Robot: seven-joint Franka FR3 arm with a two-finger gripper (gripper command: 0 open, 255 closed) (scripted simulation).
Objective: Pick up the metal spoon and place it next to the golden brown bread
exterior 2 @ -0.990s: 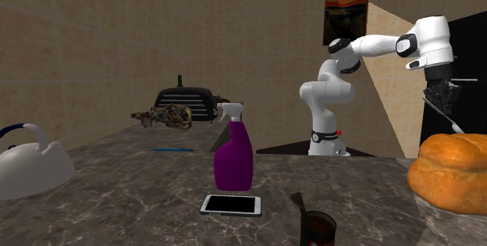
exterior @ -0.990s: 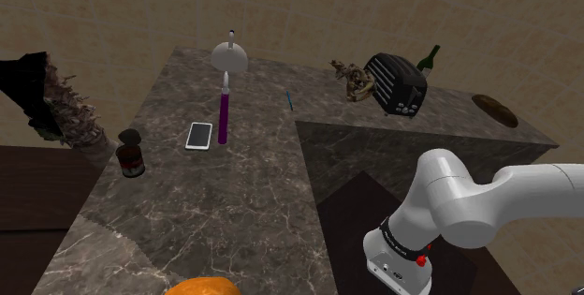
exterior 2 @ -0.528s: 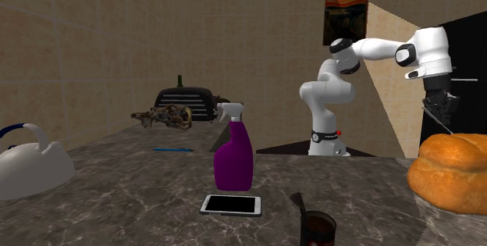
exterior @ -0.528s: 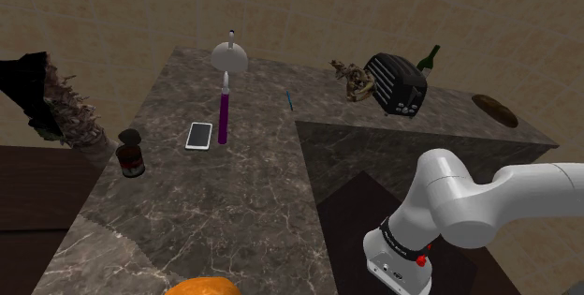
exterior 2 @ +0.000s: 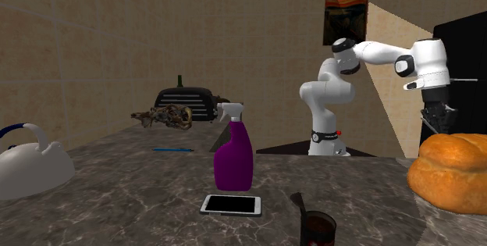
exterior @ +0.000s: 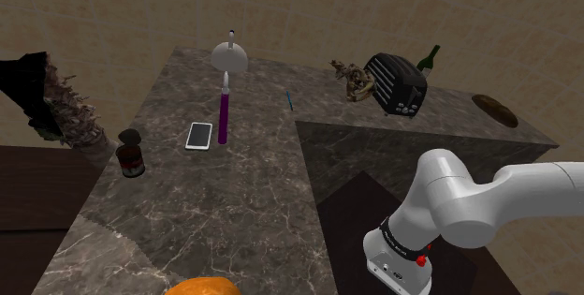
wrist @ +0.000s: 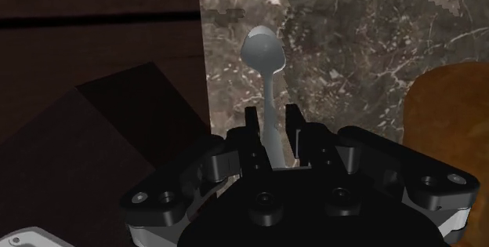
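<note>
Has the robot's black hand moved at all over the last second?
Yes. In the second exterior view the hand, clasping the spoon, has come down closer to the top of the bread, which has stayed put.

We see the grey spoon clasped in the gripper, bowl outward over the worktop's edge, near the golden-brown bread.

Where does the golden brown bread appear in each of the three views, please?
Shoulder view: the bread is at the bottom edge, left of centre, cut off by the frame.
Second exterior view: it is at the right edge, just under the gripper.
Wrist view: it lies beside the spoon that the gripper holds.
Shared landmark: the dark marble countertop beneath it.
</note>
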